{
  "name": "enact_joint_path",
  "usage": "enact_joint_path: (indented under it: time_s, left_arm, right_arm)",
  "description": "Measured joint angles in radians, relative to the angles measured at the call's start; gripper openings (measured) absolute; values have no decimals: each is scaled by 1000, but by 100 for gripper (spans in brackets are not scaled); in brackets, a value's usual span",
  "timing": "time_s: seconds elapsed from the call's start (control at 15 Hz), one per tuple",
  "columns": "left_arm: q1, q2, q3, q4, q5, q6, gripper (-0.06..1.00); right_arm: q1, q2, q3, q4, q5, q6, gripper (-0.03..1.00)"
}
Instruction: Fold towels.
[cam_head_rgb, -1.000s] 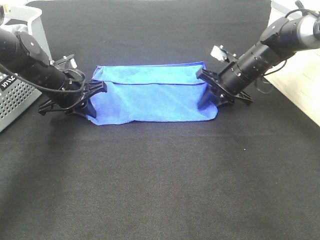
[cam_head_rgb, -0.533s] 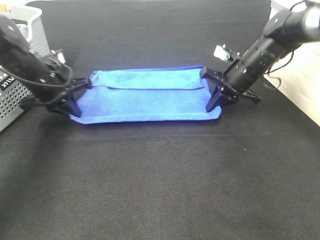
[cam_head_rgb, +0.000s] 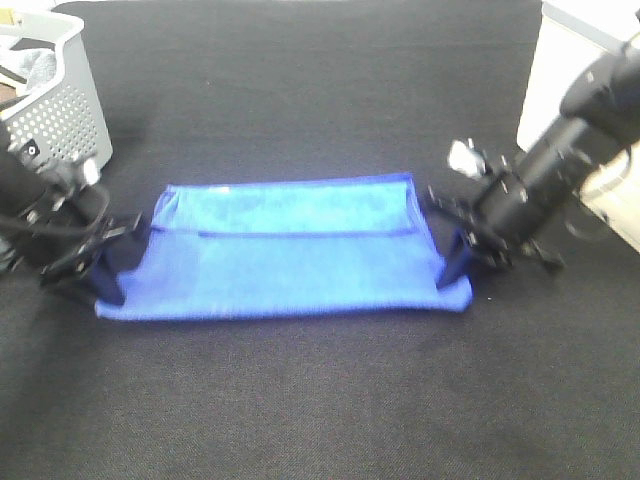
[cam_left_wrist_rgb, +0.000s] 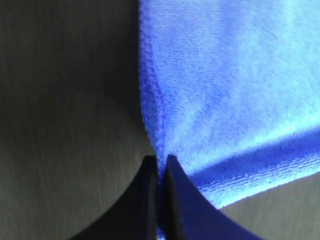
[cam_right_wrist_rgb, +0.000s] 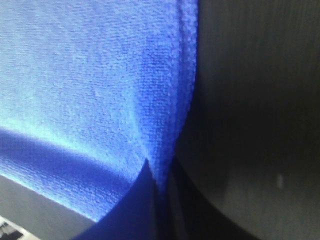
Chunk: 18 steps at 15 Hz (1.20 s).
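Left gripper (cam_head_rgb: 108, 278), right gripper (cam_head_rgb: 455, 268), both clamped on one towel (cam_head_rgb: 290, 255) (opposite ends), one basket (cam_head_rgb: 70, 110) nearby

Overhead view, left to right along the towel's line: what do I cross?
left gripper, shut on the towel's left edge → blue towel, lying on the black mat → right gripper, shut on its right edge

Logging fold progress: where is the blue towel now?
In the exterior high view the towel is centred on the black mat, held between the left gripper and right gripper.
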Motion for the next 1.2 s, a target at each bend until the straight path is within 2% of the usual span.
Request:
enact_joint_path:
  time_s: [0.13, 0.27, 0.47, 0.67, 0.87, 1.07, 1.2]
  left_arm:
    - [0, -15, 26, -19, -6, 34, 1]
    - [0, -16, 2, -49, -16, 44, 1]
    - [0, -16, -113, -81, -29, 36, 1]
    - [4, 30, -296, -57, -22, -19, 1]
    - [4, 137, -422, -28, -15, -54, 1]
    - [4, 227, -507, -25, -38, -58, 1]
    - [4, 282, -543, -26, -34, -58, 1]
  right_arm:
    - [0, -32, 42, 1, -24, -20, 0]
    - [0, -42, 20, 0, -27, -27, 0]
    - [0, -42, -89, -15, -20, -29, 0]
    - [0, 0, -269, -20, -8, -24, 0]
    - [0, 95, -400, -50, 0, 14, 0]
    - [0, 177, -472, -68, -11, 32, 0]
    - [0, 210, -482, -69, -52, 73, 0]
